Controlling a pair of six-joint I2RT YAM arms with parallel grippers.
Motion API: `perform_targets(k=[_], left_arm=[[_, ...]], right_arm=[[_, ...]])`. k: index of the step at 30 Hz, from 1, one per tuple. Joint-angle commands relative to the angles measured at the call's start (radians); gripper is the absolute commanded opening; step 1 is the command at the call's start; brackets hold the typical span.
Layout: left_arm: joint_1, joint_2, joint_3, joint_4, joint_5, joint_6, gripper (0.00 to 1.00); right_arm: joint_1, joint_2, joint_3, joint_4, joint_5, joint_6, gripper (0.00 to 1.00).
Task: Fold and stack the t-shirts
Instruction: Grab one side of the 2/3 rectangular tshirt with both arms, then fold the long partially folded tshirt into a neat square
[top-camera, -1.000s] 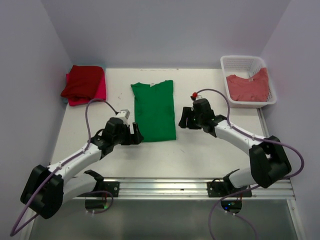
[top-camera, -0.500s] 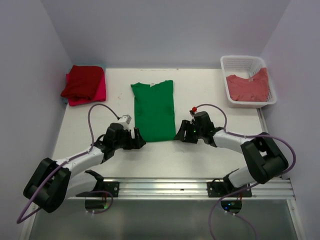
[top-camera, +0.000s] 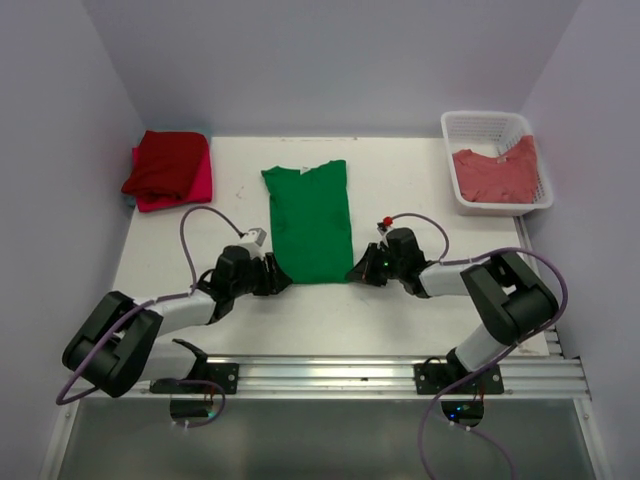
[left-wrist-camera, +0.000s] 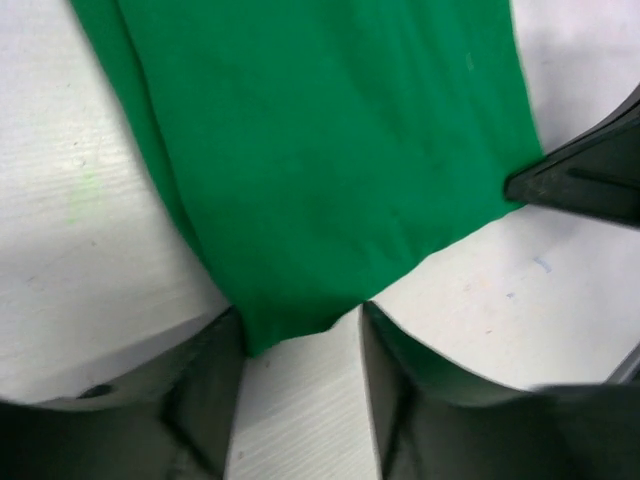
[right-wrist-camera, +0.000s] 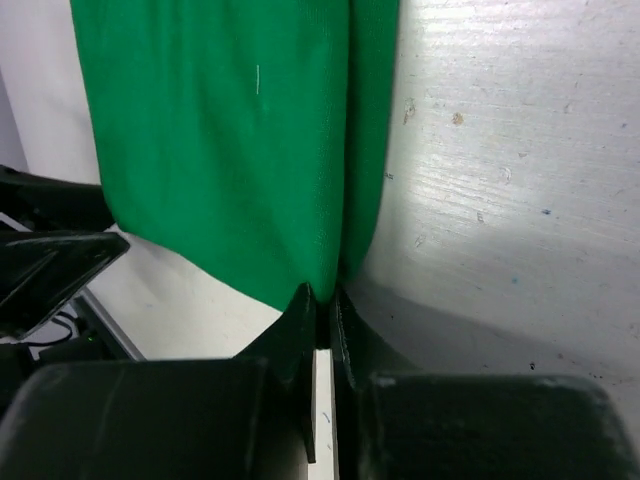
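A bright green t-shirt (top-camera: 308, 222), folded into a long strip, lies flat in the middle of the table. My left gripper (top-camera: 280, 282) is low at its near left corner. In the left wrist view that gripper (left-wrist-camera: 295, 335) is open, and the corner of the green t-shirt (left-wrist-camera: 320, 180) lies between its two fingers. My right gripper (top-camera: 355, 273) is at the near right corner. In the right wrist view it (right-wrist-camera: 325, 295) is shut on the edge of the green t-shirt (right-wrist-camera: 220, 150). Folded red and pink t-shirts (top-camera: 168, 168) are stacked at the far left.
A white lattice basket (top-camera: 486, 116) stands at the far right corner with a salmon-red t-shirt (top-camera: 495, 172) in it. White walls close in the table on the left, back and right. A metal rail (top-camera: 330, 372) runs along the near edge.
Both arms have dropped and slid toward the near corners of the green t-shirt. The right gripper has shut on its corner. The left jaws have narrowed around theirs.
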Motion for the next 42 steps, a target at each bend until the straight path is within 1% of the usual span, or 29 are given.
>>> perform_targets(k=[1,2,4,5,9,12,13,14,15,16,17,18,19,20,21,22,23,24,25,27,28,32,35,36,37,39,40,41,42], left_arm=[[0.011,0.035,-0.055,-0.042,0.027,0.006,0.48],[0.016,0.036,-0.055,-0.040,0.032,0.006,0.27],[0.020,0.039,-0.057,-0.045,0.034,0.006,0.06],[0.022,0.039,-0.058,-0.047,0.032,0.004,0.00],[0.023,0.022,-0.065,-0.066,0.049,0.007,0.00],[0.023,-0.027,-0.078,-0.089,0.087,0.007,0.00],[0.023,-0.066,-0.087,-0.100,0.102,0.003,0.00],[0.023,-0.091,-0.091,-0.115,0.130,0.000,0.00],[0.023,-0.117,-0.094,-0.160,0.145,-0.002,0.00],[0.022,-0.189,-0.098,-0.189,0.158,-0.008,0.00],[0.020,-0.232,-0.100,-0.224,0.174,-0.014,0.00],[0.019,-0.281,-0.098,-0.308,0.182,-0.020,0.00],[0.016,-0.389,-0.088,-0.354,0.188,-0.033,0.00],[0.010,-0.448,-0.077,-0.420,0.185,-0.040,0.00],[0.006,-0.509,-0.062,-0.523,0.184,-0.048,0.00],[0.002,-0.618,-0.023,-0.569,0.181,-0.060,0.00],[0.000,-0.667,-0.002,-0.609,0.169,-0.065,0.00],[0.000,-0.707,0.023,-0.685,0.159,-0.072,0.00],[0.000,-0.764,0.081,-0.715,0.138,-0.082,0.00],[-0.001,-0.784,0.142,-0.784,0.124,-0.085,0.00],[-0.001,-0.780,0.202,-0.798,0.119,-0.083,0.00],[-0.001,-0.713,0.291,-0.795,0.084,-0.042,0.00],[-0.001,-0.644,0.313,-0.749,0.035,0.001,0.00],[-0.001,-0.608,0.304,-0.696,0.023,0.024,0.00],[0.000,-0.590,0.301,-0.671,-0.027,0.035,0.00],[0.000,-0.523,0.298,-0.601,-0.093,0.082,0.00],[0.002,-0.496,0.302,-0.579,-0.180,0.092,0.00],[0.003,-0.467,0.308,-0.561,-0.212,0.098,0.00],[0.008,-0.414,0.310,-0.495,-0.257,0.111,0.00]], right_arm=[[0.006,0.013,-0.040,-0.074,0.037,-0.015,0.00],[0.006,0.001,-0.043,-0.076,0.037,-0.019,0.00],[0.006,-0.015,-0.043,-0.097,0.040,-0.025,0.00],[0.007,-0.024,-0.045,-0.102,0.042,-0.029,0.00],[0.010,-0.090,-0.059,-0.131,0.035,-0.044,0.00],[0.023,-0.169,-0.076,-0.179,0.022,-0.059,0.00],[0.026,-0.194,-0.080,-0.206,0.017,-0.062,0.00],[0.032,-0.259,-0.086,-0.223,0.014,-0.068,0.00],[0.043,-0.295,-0.094,-0.246,0.015,-0.084,0.00],[0.050,-0.338,-0.099,-0.296,0.015,-0.088,0.00],[0.056,-0.416,-0.103,-0.324,0.017,-0.096,0.00],[0.070,-0.462,-0.105,-0.355,0.020,-0.107,0.00],[0.075,-0.504,-0.105,-0.425,0.022,-0.111,0.00],[0.083,-0.589,-0.105,-0.459,0.022,-0.111,0.00],[0.083,-0.631,-0.102,-0.491,0.020,-0.114,0.00],[0.087,-0.671,-0.100,-0.552,0.023,-0.116,0.00],[0.090,-0.714,-0.087,-0.582,0.026,-0.116,0.00],[0.090,-0.781,-0.074,-0.616,0.032,-0.119,0.00],[0.096,-0.814,-0.060,-0.668,0.040,-0.124,0.00],[0.098,-0.870,0.002,-0.719,0.051,-0.142,0.00],[0.098,-0.880,0.027,-0.752,0.067,-0.150,0.00],[0.098,-0.820,0.163,-0.771,0.135,-0.215,0.00],[0.096,-0.702,0.249,-0.731,0.198,-0.281,0.00],[0.098,-0.671,0.272,-0.696,0.219,-0.314,0.00],[0.098,-0.600,0.288,-0.662,0.236,-0.320,0.00],[0.095,-0.518,0.328,-0.568,0.281,-0.349,0.00],[0.092,-0.436,0.346,-0.537,0.293,-0.358,0.00],[0.087,-0.380,0.386,-0.509,0.319,-0.377,0.00],[0.086,-0.331,0.410,-0.457,0.328,-0.386,0.00]])
